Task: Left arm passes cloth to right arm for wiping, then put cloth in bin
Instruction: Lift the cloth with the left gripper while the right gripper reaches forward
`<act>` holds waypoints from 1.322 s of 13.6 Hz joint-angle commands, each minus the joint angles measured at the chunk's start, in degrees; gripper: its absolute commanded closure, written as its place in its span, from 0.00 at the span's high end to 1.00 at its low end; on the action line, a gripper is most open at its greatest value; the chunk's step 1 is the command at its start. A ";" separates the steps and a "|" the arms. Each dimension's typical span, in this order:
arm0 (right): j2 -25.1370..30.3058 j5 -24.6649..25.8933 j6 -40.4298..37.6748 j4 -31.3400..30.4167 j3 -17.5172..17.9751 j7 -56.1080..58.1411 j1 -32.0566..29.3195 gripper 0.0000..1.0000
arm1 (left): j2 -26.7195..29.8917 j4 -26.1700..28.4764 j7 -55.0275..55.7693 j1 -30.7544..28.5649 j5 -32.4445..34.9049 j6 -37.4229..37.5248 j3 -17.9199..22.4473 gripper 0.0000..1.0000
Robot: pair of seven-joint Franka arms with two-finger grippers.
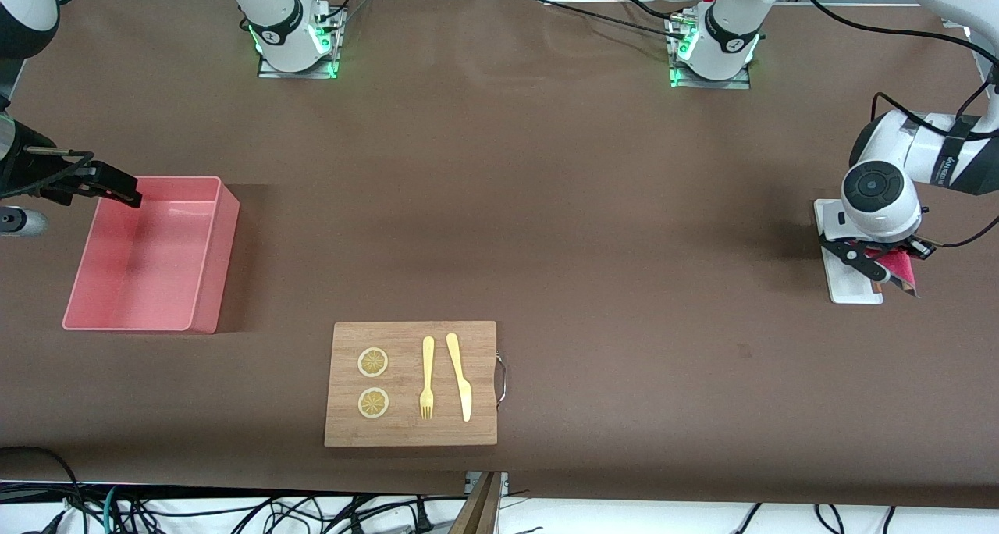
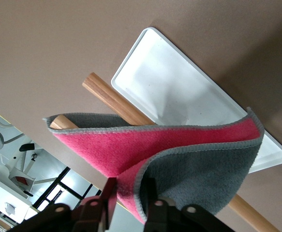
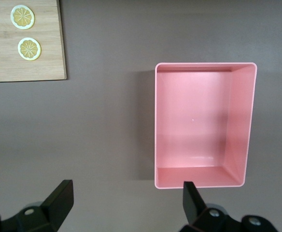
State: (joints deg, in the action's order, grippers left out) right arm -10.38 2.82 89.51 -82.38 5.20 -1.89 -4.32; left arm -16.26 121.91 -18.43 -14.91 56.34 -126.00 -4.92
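Your left gripper (image 1: pixel 886 272) is closing on the cloth (image 2: pixel 179 154), which hangs folded over a wooden stick, pink face and grey face both showing. It is over the white tray (image 2: pixel 179 92) at the left arm's end of the table, with the wooden stick (image 2: pixel 117 104) partly above that tray. Your right gripper (image 3: pixel 124 198) waits with its jaws wide apart and nothing between them, high over the table near the bin (image 1: pixel 211 245) at the right arm's end. The board (image 1: pixel 410 425), nearer the front camera, carries two lemon slices (image 1: pixel 373 362), a fork (image 1: pixel 427 378) and a knife (image 1: pixel 460 378).
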 commanded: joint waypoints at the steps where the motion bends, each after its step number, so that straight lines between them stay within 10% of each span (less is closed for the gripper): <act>1: -0.52 0.26 -0.83 0.91 0.16 0.66 0.28 1.00 | -0.44 -1.06 -0.73 -0.38 1.76 -0.21 -0.27 0.00; 8: -1.67 1.14 -0.57 -0.85 0.25 -0.39 0.98 1.00 | 3.24 -4.13 -7.56 -0.20 -5.41 4.17 -0.53 0.00; 18: -9.65 -16.16 5.49 -1.20 3.05 -29.63 1.68 1.00 | 3.52 -33.38 -8.48 0.41 -28.44 50.48 -13.62 0.00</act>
State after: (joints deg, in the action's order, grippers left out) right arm -18.49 -11.15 93.28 -83.77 6.59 -26.02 -2.74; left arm -11.64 93.75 -27.33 -14.26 32.41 -79.77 -17.14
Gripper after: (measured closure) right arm 0.000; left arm 0.982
